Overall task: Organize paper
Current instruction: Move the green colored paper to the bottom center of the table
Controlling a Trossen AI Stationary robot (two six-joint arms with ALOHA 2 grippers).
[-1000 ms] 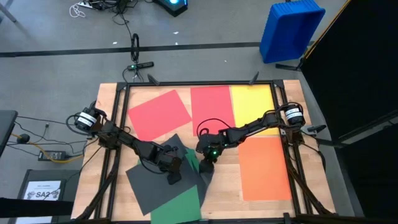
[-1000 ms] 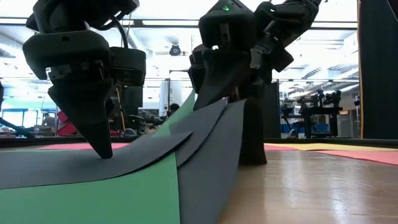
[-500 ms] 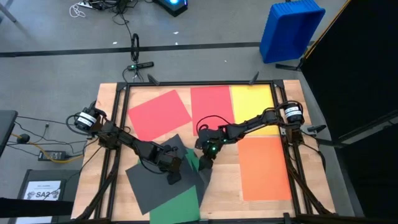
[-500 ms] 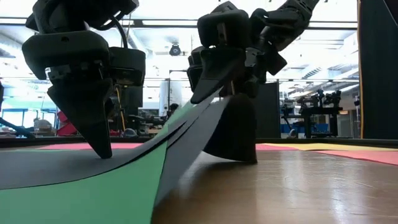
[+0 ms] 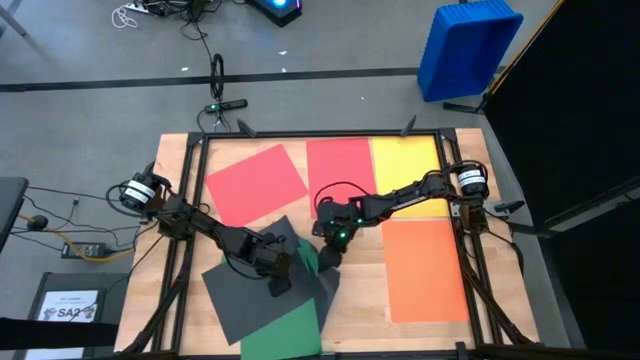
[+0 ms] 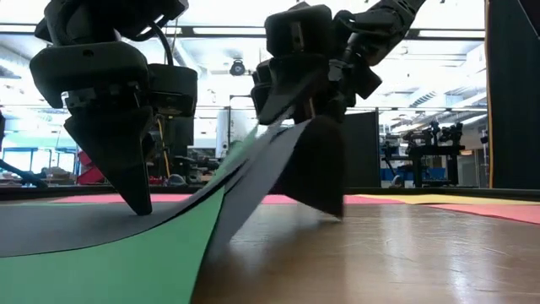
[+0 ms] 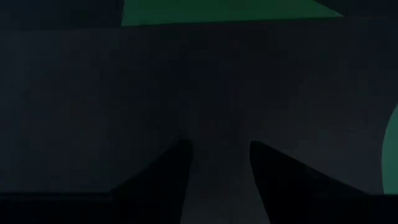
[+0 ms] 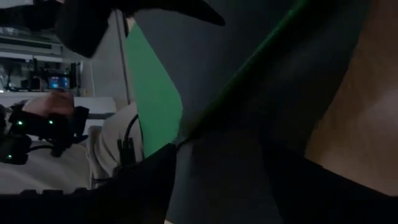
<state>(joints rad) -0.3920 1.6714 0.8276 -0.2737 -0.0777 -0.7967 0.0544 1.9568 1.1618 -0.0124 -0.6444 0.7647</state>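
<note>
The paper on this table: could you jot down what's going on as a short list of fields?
Flat sheets: two red, one yellow, one orange, all lying apart from the pile.
Pile: dark grey sheet and green sheet, overlapping at the table's near edge.
Left gripper: tips pressed down on the dark grey sheet, slightly parted.
Right gripper: part open at the pile's lifted edge, both dark grey and green showing there.
Lifted edge: curling up off the wood in the low view.
</note>
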